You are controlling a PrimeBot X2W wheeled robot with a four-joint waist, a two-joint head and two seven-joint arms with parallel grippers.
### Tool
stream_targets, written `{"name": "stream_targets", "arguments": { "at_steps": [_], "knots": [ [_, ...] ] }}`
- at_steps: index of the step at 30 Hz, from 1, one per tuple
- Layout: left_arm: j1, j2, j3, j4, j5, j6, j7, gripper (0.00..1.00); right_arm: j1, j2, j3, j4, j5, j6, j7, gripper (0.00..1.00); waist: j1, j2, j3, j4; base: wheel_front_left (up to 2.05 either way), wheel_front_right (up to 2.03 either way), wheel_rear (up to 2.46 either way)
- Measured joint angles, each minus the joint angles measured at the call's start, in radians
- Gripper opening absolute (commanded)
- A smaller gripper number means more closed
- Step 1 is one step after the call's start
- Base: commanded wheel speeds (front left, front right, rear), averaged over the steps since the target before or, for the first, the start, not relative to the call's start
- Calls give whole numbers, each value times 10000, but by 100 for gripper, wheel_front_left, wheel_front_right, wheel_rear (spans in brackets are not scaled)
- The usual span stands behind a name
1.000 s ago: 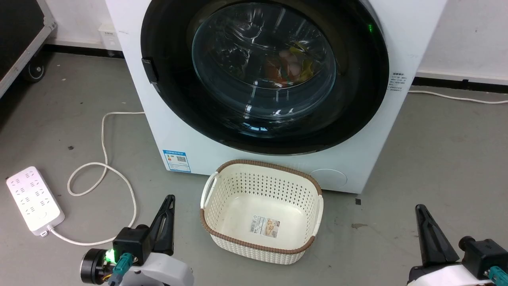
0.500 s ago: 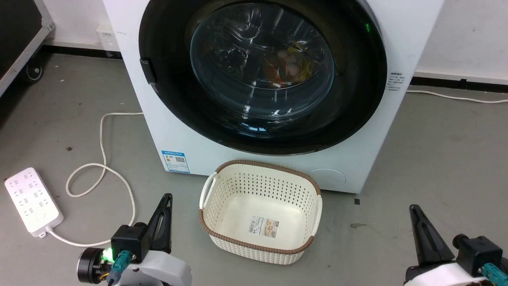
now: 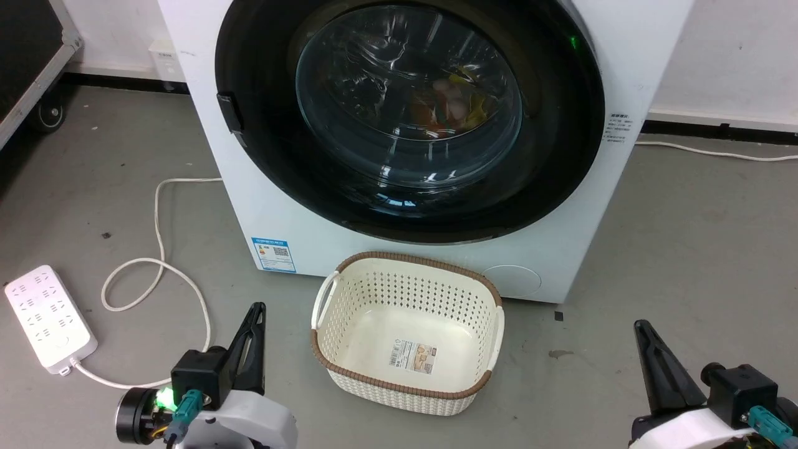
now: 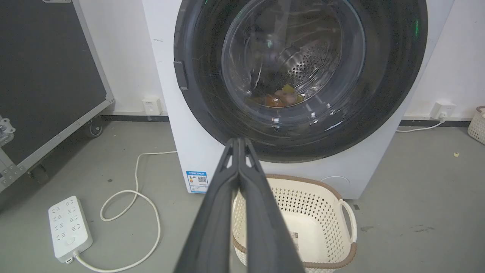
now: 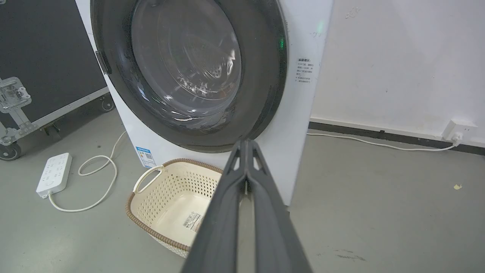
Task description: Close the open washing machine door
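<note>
We judge the washing machine door (image 3: pixel 408 118) stiff and slick-rimmed; push its frame-left edge. The left hand (image 3: pixel 254 315) and right hand (image 3: pixel 641 330) are pinched together.

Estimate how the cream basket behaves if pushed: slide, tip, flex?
The basket is probably light: its walls are perforated and it holds nothing but a label. It would likely slide rather than tip, given its wide, low shape on the smooth grey floor. The perforated walls may flex a little under a push.
</note>
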State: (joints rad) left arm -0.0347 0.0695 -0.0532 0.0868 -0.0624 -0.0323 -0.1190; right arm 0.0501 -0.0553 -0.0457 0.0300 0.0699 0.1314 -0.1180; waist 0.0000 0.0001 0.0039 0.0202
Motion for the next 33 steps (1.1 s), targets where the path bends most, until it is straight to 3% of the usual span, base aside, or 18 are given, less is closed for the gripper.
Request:
{"name": "stream_targets", "arguments": {
  "at_steps": [33],
  "knots": [
    [151, -119, 290, -472, 282, 128, 673, 0, -208, 2, 244, -125, -360, 0, 665, 0, 0, 0, -23, -117, 0, 0, 0]
  ]
}}
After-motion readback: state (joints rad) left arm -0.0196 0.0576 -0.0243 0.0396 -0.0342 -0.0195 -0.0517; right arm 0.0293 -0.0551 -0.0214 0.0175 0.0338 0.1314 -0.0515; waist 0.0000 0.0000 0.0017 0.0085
